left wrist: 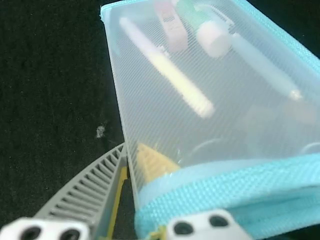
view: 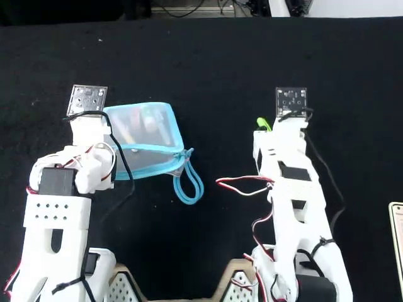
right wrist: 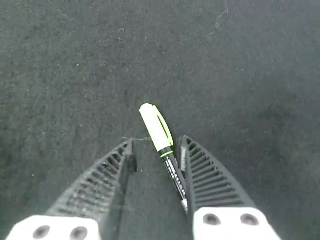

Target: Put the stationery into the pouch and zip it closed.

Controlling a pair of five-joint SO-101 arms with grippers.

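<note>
A translucent pouch (view: 148, 135) with light-blue trim lies left of centre on the black cloth, with several pens and other stationery inside (left wrist: 170, 75). Its zip edge (left wrist: 235, 185) faces the arms. My left gripper (view: 106, 148) sits at the pouch's left end, shut on its edge: one grey finger (left wrist: 92, 187) shows beside the pouch, the other shows yellowish through the mesh. A marker with a yellow-green cap (right wrist: 156, 127) and black body lies on the cloth at the right (view: 263, 123). My right gripper (right wrist: 156, 144) is part open above it, the marker close to one finger.
A light-blue wrist loop (view: 187, 184) trails from the pouch's right end toward the middle. A pale flat object (view: 397, 236) pokes in at the right edge. Bare black cloth (view: 220, 69) stretches behind both arms.
</note>
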